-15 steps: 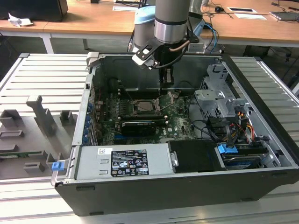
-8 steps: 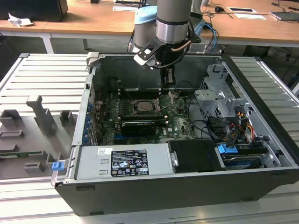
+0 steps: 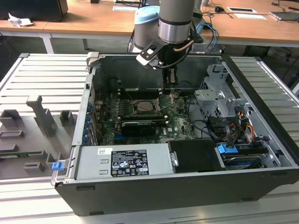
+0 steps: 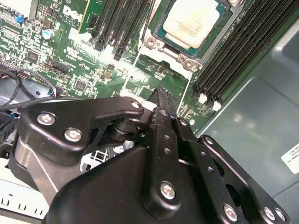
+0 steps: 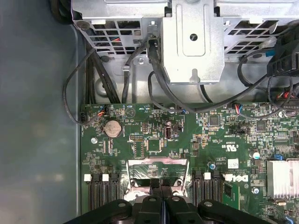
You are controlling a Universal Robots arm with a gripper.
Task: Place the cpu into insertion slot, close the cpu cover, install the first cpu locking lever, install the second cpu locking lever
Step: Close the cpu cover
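Observation:
The cpu point(image 4: 191, 19), a pale silvery square, lies in the insertion slot point(image 3: 145, 106) on the green board. The cpu cover point(image 4: 170, 51), a silvery frame, is open, off the chip's face. It stands raised along the slot's side towards the exterior view's right. My gripper point(image 3: 170, 91) hangs just above the board beside that side of the slot, close to the cover. Its black fingers are pressed together, shut, with nothing seen between them in both wrist views point(image 4: 161, 92) point(image 5: 161, 189).
Long black memory slots point(image 4: 233, 51) flank the socket. A grey drive cage point(image 5: 191, 42) with black cables point(image 5: 107, 79) stands past the board's edge. The case wall point(image 4: 252, 121) is close by. A power supply point(image 3: 124, 161) fills the case's front, and a card point(image 3: 138, 126) sits near the socket.

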